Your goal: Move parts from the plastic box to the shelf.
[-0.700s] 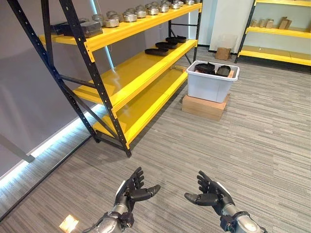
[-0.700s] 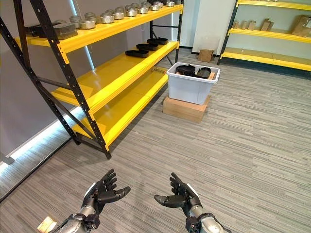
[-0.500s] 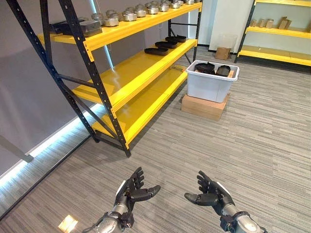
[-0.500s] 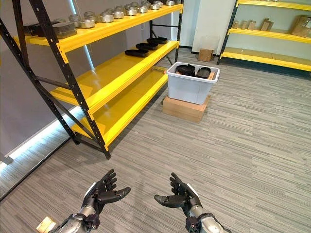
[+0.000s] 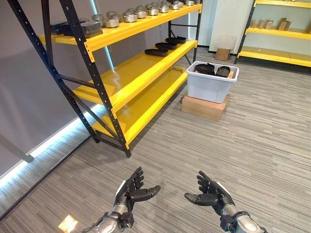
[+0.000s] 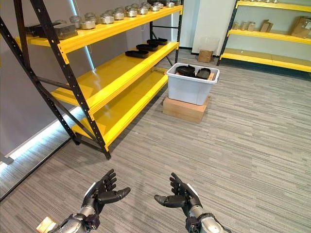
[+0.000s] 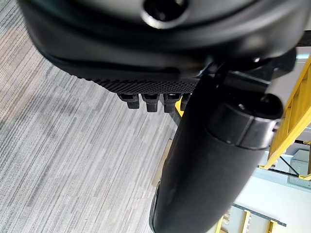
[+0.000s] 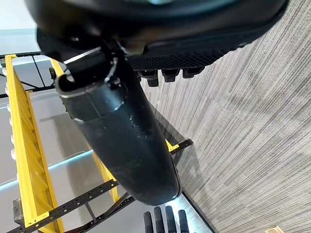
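Both hands hang at the bottom of the frame, over bare grey striped carpet (image 5: 252, 145). The left hand (image 5: 129, 190) sits at lower centre-left with its palm turned inward, its fingers spread and loosely extended and its thumb pointing toward the middle. The right hand (image 5: 212, 193) sits at lower centre-right, a mirror of the other: fingers relaxed and apart, thumb pointing inward. Neither hand holds or touches anything, and a gap of carpet lies between them.

The white plastic box (image 5: 212, 81) stands in the upper middle of the frame, well apart from both hands, resting on a flat cardboard box (image 5: 204, 107) on the floor. Dark parts (image 5: 214, 69) lie inside it, showing above the rim.

Just left of the plastic box runs the shelf (image 5: 131, 77), a rack with black uprights and yellow boards that stretches from the left edge toward the upper middle. Its middle board carries a row of black trays (image 5: 165, 46) at the far end. Its top board carries a line of round metal parts (image 5: 131, 15) and a dark block (image 5: 82, 28) nearer the left.

A second yellow shelf (image 5: 277, 34) stands at the upper right against the far wall, and a small cardboard carton (image 5: 223, 53) sits on the floor beside it
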Controlling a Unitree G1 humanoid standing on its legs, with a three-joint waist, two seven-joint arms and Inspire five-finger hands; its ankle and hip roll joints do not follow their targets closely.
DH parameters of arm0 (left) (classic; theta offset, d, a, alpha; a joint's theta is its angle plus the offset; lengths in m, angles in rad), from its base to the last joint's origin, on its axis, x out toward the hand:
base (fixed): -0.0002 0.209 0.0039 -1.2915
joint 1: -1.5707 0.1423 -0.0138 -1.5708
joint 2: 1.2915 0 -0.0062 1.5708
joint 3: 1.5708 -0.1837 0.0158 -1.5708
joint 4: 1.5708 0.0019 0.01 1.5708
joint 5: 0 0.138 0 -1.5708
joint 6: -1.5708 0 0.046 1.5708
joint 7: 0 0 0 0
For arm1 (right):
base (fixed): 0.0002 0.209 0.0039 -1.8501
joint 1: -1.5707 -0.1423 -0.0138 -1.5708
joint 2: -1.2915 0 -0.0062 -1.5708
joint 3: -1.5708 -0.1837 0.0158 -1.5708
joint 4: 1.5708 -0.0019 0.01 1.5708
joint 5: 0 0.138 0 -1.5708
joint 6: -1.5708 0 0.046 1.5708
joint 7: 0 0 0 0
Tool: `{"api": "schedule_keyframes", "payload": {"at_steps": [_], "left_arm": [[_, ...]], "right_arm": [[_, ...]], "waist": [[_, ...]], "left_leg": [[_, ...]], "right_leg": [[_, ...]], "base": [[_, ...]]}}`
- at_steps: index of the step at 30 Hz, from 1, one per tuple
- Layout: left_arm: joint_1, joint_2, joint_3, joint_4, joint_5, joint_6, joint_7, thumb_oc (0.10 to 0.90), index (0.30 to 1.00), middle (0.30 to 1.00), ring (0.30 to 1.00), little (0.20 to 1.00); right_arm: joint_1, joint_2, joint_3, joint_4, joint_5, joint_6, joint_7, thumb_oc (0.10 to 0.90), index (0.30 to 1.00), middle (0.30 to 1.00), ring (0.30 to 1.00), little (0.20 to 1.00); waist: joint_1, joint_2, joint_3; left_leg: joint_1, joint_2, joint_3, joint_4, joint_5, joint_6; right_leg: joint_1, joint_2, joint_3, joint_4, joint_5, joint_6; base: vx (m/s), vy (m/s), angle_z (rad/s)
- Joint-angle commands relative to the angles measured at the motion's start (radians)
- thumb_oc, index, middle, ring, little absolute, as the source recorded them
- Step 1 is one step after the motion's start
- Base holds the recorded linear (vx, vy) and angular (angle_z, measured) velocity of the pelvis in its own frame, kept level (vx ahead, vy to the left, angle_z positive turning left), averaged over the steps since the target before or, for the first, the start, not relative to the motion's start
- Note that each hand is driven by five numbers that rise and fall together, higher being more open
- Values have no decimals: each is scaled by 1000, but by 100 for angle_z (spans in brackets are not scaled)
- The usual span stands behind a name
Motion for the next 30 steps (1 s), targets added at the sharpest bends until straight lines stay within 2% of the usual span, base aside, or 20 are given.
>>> {"api": "schedule_keyframes", "payload": {"at_steps": [1, 19, 24, 29, 30], "left_arm": [[-95, 62, 53, -34, 9, -88, -18, 900, 1000, 1000, 1000, 1000], [-108, 60, 47, -29, 2, -88, -17, 900, 1000, 1000, 1000, 1000], [-130, 69, 38, -36, -7, -89, -12, 900, 1000, 1000, 1000, 1000], [-168, 85, 34, -38, -19, -92, 4, 900, 1000, 1000, 1000, 1000], [-183, 90, 32, -41, -23, -92, 11, 900, 1000, 1000, 1000, 1000]], "right_arm": [[-66, 4, -42, -55, 16, -85, 30, 900, 1000, 1000, 1000, 1000], [-74, 9, -38, -44, 16, -82, 21, 900, 1000, 1000, 1000, 1000], [-103, 13, -33, -42, 20, -83, 13, 900, 1000, 1000, 1000, 1000], [-130, 19, -27, -42, 27, -83, 7, 900, 1000, 1000, 1000, 1000], [-142, 22, -23, -44, 30, -81, 4, 900, 1000, 1000, 1000, 1000]], "waist": [[7, -38, -3], [15, -38, -5], [27, -47, 0], [36, -46, 16], [35, -42, 30]], "left_leg": [[17, 18, -24, -4, -59, 2], [17, 18, -32, -4, -61, 3], [1, 5, -38, 24, -77, 16], [-64, -17, -52, 96, -107, 45], [-88, -35, -66, 122, -119, 62]], "right_leg": [[67, -29, -19, 8, -107, 17], [69, -28, -26, 8, -108, 17], [72, -44, -31, 17, -106, 24], [-11, -72, -20, 144, -126, 39], [-56, -84, -13, 223, -133, 52]], "base": [[0, 0, 0], [0, 0, 0], [11, 32, 1], [-40, 95, 5], [-41, 186, 3]]}}
